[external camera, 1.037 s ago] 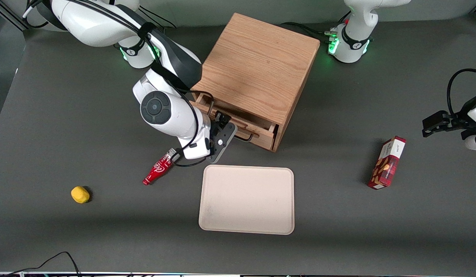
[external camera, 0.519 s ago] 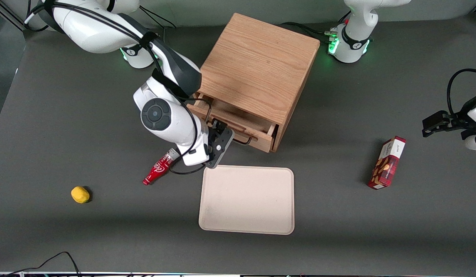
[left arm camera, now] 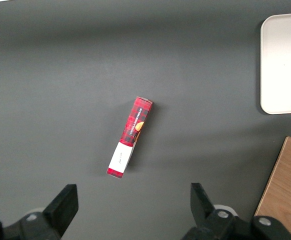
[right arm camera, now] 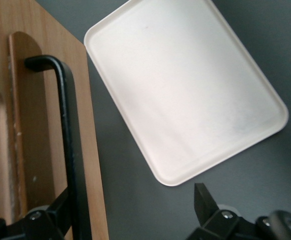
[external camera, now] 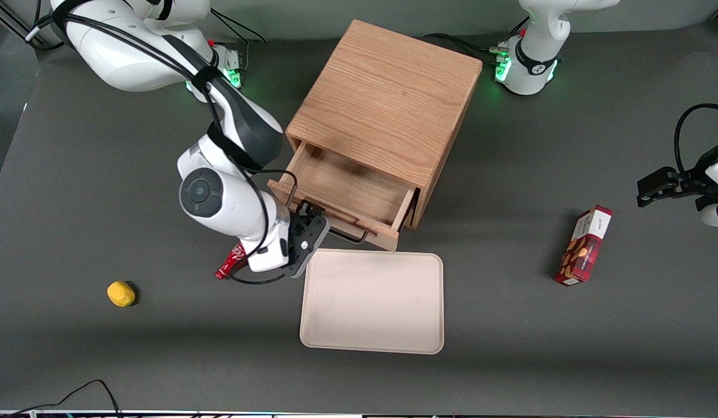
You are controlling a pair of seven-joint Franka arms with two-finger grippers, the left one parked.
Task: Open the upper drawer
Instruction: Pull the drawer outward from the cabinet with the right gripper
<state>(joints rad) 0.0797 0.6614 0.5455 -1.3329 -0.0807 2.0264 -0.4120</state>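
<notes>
The upper drawer (external camera: 348, 187) is pulled well out of the oak cabinet (external camera: 388, 98), and its bare wooden inside shows. Its thin black bar handle (external camera: 348, 235) runs along the front panel, nearer the front camera. My right gripper (external camera: 312, 223) is at the handle's end toward the working arm. In the right wrist view the gripper (right arm camera: 130, 212) is open with its fingers wide apart. One finger (right arm camera: 53, 212) sits between the bar handle (right arm camera: 69, 145) and the drawer's front panel (right arm camera: 35, 125). The other finger (right arm camera: 204, 200) hangs over the bare table.
A cream tray (external camera: 372, 302) lies just in front of the drawer, also in the right wrist view (right arm camera: 185, 85). A red bottle (external camera: 230, 262) lies under my wrist. A yellow lump (external camera: 121, 293) lies toward the working arm's end. A red box (external camera: 584, 247) lies toward the parked arm's end.
The drawer has slid out of the cabinet toward the front camera, from a narrow gap to wide open. My gripper moved with the handle, closer to the tray.
</notes>
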